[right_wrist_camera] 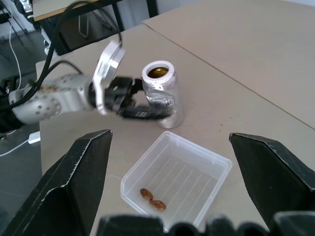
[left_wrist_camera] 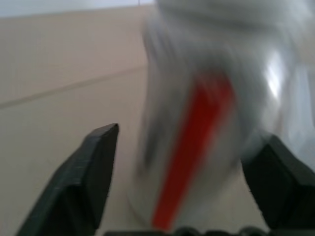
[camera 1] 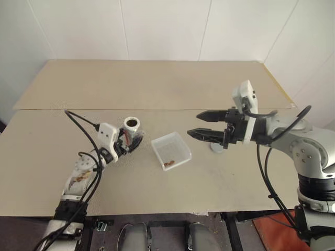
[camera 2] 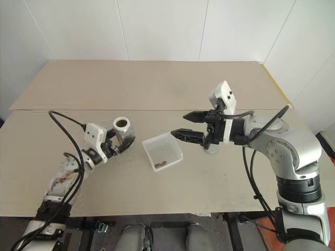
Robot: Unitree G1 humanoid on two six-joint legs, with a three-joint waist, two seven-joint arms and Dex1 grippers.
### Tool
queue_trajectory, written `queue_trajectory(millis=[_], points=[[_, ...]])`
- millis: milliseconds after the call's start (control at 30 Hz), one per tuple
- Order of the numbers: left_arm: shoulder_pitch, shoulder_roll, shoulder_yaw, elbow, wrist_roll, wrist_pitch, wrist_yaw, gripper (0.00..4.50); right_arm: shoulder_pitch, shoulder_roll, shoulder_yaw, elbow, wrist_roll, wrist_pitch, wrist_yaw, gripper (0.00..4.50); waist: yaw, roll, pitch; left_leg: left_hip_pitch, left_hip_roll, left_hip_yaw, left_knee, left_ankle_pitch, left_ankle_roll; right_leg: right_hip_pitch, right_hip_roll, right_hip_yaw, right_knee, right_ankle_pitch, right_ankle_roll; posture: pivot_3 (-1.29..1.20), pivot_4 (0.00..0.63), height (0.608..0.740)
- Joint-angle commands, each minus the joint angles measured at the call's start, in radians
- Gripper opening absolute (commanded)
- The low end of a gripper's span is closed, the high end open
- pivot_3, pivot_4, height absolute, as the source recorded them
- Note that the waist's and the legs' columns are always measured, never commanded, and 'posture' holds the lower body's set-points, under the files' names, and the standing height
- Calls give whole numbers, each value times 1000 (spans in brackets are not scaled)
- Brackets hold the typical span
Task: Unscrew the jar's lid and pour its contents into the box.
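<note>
The small silvery jar with a red stripe (camera 1: 132, 129) stands upright and lidless on the beige desk (camera 1: 157, 83), between the spread fingers of the left claw (camera 1: 127, 142); the right claw (camera 1: 201, 125), open and empty, hovers beyond the clear shallow box (camera 1: 171, 149).

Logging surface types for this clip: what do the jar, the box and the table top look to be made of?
The jar: likely silvery, glossy metal; light glints off its wall beside the red stripe. The box: thin clear whitish plastic, semi-gloss; the table and the brown bits show through it. The table: matte beige board, possibly laminate or fibreboard; no glare, a seam crosses it.
</note>
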Motion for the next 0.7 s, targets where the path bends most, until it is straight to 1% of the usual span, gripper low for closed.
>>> queue_trajectory(millis=[33,167,267,333,367,467,533,633,700], points=[[93,81,80,-171,-14,8,-58,4181,3,-23,-49,-33,29,5,-3,4500,-2,0,0,0,0,0,0,0,0,0,0,0,0,0,0,0,150,740],[267,204,185,-345,-63,55,-148,4181,16,-46,-61,-34,43,14,-5,4500,-6,0,0,1,1,-1,-1,0,0,0,-1,1,0,0,0,0,150,740],[360,301,276,-457,-152,122,-253,4181,23,-66,-78,-25,60,17,9,4500,-4,0,0,1,1,-1,-2,0,0,-1,-1,1,0,0,-1,0,150,740],[408,422,413,-484,-263,184,-421,4181,38,-102,-80,-19,40,-2,42,4500,0,0,0,2,1,-1,-2,0,0,0,-2,0,1,-1,-1,0,150,740],[418,463,459,-489,-299,208,-477,4181,47,-118,-81,-13,30,-13,58,4500,1,0,0,1,1,-1,-1,0,0,-1,-1,0,1,-1,-2,0,150,740],[403,558,563,-454,-386,266,-614,4181,89,-178,-72,6,-23,-76,119,4500,5,0,0,2,0,0,-2,0,0,-1,-2,-1,0,-2,-3,0,150,740],[332,607,605,-408,-420,279,-663,4181,156,-223,-69,-2,-88,-173,176,4500,9,0,0,2,0,1,-2,0,0,-1,-1,-1,0,-2,-3,0,150,740],[237,612,605,-344,-438,288,-677,4181,220,-244,-68,-19,-140,-251,197,4500,9,0,0,2,0,1,-3,0,-1,0,0,-1,-1,-2,-2,0,150,740],[215,597,577,-339,-425,291,-678,4181,242,-238,-70,-8,-161,-276,196,4500,0,0,0,4,0,2,-5,0,-1,0,0,0,0,-2,-2,0,150,740]])
